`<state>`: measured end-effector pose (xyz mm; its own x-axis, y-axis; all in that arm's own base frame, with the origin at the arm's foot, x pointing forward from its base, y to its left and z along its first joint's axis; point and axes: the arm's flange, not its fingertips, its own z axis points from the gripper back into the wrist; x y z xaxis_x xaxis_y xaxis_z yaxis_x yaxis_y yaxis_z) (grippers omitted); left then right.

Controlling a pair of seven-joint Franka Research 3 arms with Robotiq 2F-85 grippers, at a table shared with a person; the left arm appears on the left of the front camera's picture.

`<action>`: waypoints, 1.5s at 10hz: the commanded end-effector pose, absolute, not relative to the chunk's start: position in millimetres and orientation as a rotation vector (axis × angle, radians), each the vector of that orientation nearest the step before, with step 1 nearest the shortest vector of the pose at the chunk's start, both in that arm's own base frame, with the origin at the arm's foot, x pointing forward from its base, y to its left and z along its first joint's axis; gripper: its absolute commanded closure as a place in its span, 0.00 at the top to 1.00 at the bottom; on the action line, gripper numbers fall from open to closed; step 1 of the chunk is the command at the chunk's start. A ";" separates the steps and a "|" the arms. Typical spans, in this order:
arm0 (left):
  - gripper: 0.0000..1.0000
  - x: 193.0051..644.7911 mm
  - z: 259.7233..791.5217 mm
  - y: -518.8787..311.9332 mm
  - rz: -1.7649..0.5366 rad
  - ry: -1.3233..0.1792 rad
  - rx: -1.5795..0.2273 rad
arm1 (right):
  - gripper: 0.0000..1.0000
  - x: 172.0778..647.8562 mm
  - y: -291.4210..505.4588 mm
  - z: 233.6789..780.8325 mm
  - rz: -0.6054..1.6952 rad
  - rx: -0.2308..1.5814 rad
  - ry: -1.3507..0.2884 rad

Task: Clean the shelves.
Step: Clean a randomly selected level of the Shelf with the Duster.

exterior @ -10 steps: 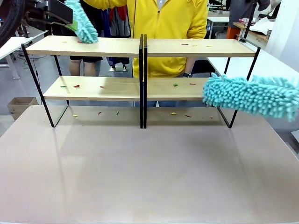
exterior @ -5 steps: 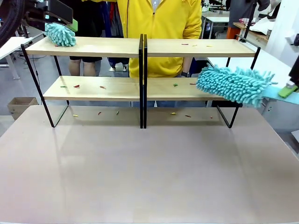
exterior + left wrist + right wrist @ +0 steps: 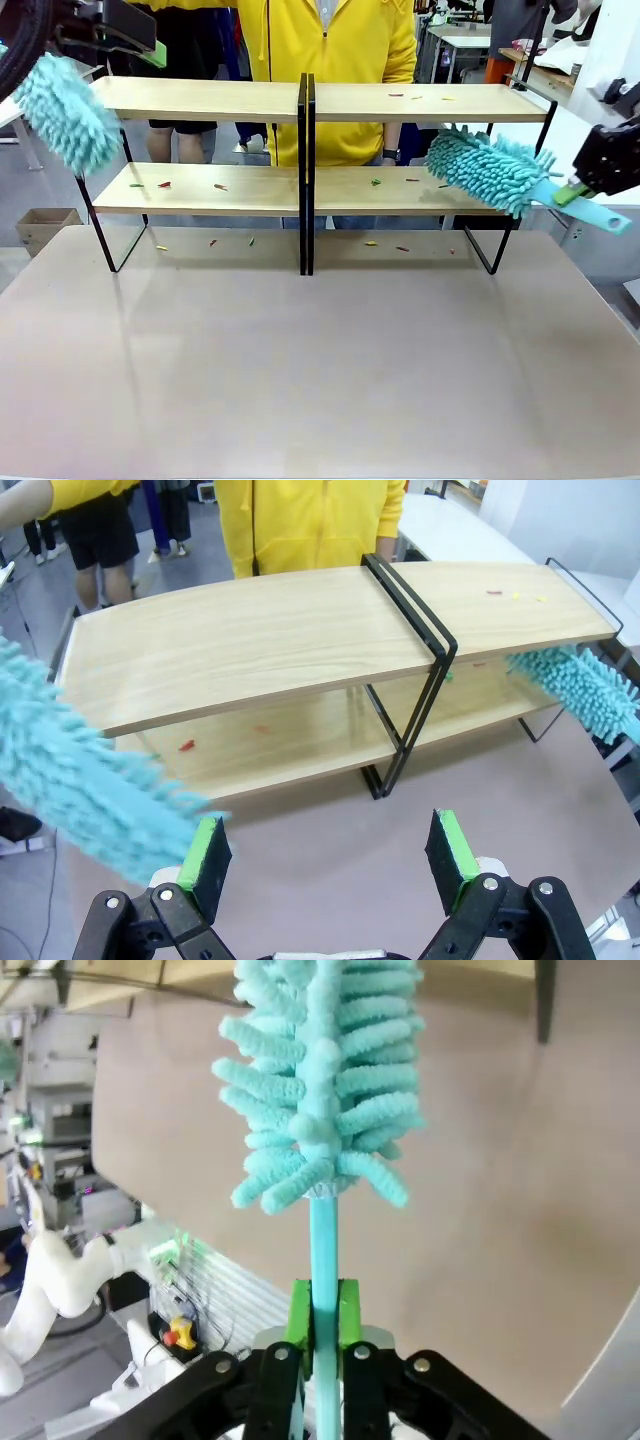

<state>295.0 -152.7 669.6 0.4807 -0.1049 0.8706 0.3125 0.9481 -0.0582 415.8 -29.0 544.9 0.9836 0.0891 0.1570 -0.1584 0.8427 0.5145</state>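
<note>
The shelves (image 3: 250, 190) stand across the far half of the table, two light-wood boards in a black frame, also seen from above in the left wrist view (image 3: 260, 640). Small red and green scraps lie on both boards. My right gripper (image 3: 592, 170) is shut on the handle of a teal fluffy duster (image 3: 485, 168), whose head lies over the right end of the lower board. The right wrist view shows the jaws (image 3: 322, 1310) clamped on the thin handle below the duster head (image 3: 320, 1090). My left gripper (image 3: 330, 845) hangs open and empty above the table's left side. A second teal duster (image 3: 60, 108) swings left of the shelves.
A person in a yellow jacket (image 3: 330, 60) stands right behind the shelves. More scraps (image 3: 370, 243) lie on the table under the lower board. A white table (image 3: 590, 140) adjoins on the right. The near half of the table (image 3: 320, 380) is bare.
The right duster has swung left and tilted up, its head now on the lower board's right end. The left duster swept off the top board's left end and dropped beside the frame.
</note>
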 end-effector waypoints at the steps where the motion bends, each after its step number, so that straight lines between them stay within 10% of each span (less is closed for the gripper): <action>1: 1.00 294.9 669.5 -152.5 -0.249 -1.044 -0.213 | 0.00 432.0 -14.8 534.8 0.091 0.503 -0.216; 15: 1.00 294.9 669.5 -152.5 -0.249 -1.044 -0.213 | 0.00 474.1 40.3 501.2 0.304 0.623 0.035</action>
<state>295.0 -152.7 669.6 0.4806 -0.1051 0.8706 0.3127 0.9481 -0.0581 472.3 35.4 501.5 0.9658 0.2529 0.0574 -0.2387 0.7803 0.5780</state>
